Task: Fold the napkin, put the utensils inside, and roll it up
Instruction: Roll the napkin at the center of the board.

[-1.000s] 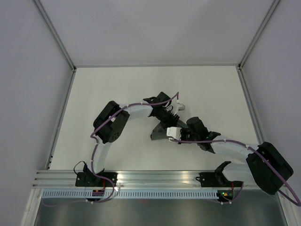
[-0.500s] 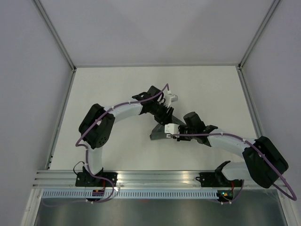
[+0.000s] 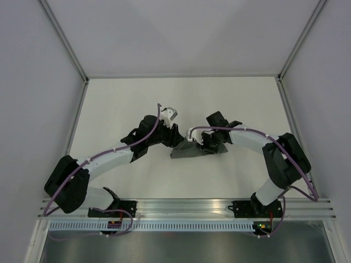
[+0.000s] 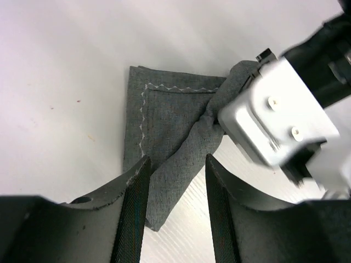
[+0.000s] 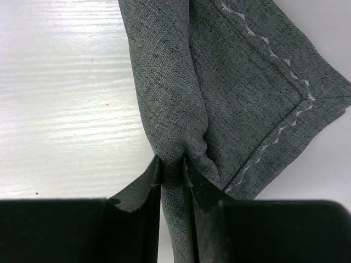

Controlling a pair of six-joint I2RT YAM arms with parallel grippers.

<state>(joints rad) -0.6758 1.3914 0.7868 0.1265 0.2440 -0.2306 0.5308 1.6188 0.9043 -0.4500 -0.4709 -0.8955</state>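
Currently, item one: the napkin [image 3: 184, 152], dark grey with a pale zigzag stitch line, is lying bunched and partly folded on the white worktop [image 3: 120, 104], between the ends of the two arms. A raised ridge of cloth is running across it. In the left wrist view that ridge is slanting from the napkin's near corner up toward its far edge.

Item two: the right gripper [image 5: 171, 171] is sitting at the ridge's far end. Its jaws are standing nearly closed and are pinching a thick gather of the napkin, the cloth bulging just beyond the tips.

Item three: the left gripper [image 4: 174, 192] is hanging over the ridge's opposite end. Its jaws are standing about half open and are holding nothing. They are well above the ridge, with the ridge's long axis showing lengthwise through the gap rather than across it. The tips are not touching the cloth.

Bearing for the coming move, as a judgement: the right arm is the one already gripping the napkin, so the left is likely needing only to descend and close on the loose end directly beneath it.

Obstruction: the right gripper's white housing [image 4: 274, 126] is crowding the napkin's far side, just beside the left jaws. Contact between the arms is looking like the main risk.
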